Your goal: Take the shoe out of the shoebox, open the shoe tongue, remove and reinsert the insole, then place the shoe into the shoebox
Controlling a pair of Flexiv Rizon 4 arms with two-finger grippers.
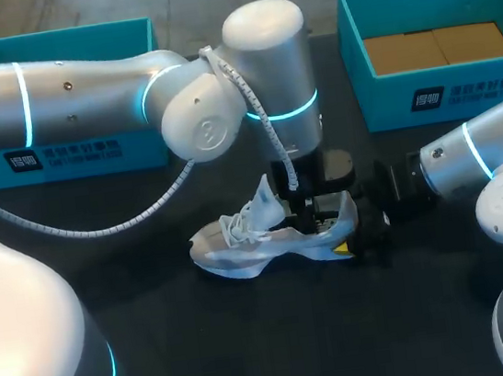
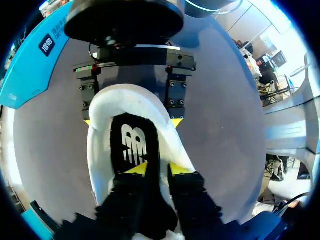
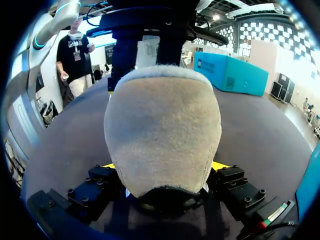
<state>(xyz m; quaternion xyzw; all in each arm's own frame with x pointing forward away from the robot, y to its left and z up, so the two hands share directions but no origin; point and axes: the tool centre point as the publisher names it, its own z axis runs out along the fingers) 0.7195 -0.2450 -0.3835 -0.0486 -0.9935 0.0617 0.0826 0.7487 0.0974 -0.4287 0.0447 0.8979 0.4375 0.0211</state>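
"Two grippers on one shoe (image 1: 242, 254)," says the technician beside me. "Status?"

"Right gripper (image 3: 164, 165) is clamped on the heel (image 3: 162, 125) from both sides, at 3 o'clock of the shoe; the toe points to 9 o'clock. The shoe lies on the table (image 1: 252, 336), well apart from the shoebox (image 1: 388, 96) at 1 o'clock and a second blue box (image 1: 144, 146) at 11 o'clock. Left gripper (image 2: 157, 170) is down in the shoe's mouth, over the insole (image 2: 134, 145) — whether it has hold of it, I cannot tell."

"Procedure for the insole step?"

"As I judge it: hold the heel clamp firm so the shoe cannot slide or tip. Work the insole along the shoe's length at a shallow angle; a steep pull would likely buckle it against the collar (image 2: 130, 97). Leave the tongue (image 1: 267, 200) raised clear."

"Materials?"

"Insole: thin, black, flat, probably flexible. Heel: beige, napped, rounded — it should take a clamp without slipping. Collar: white, padded. Laces (image 1: 236, 227): loose, a possible snag."
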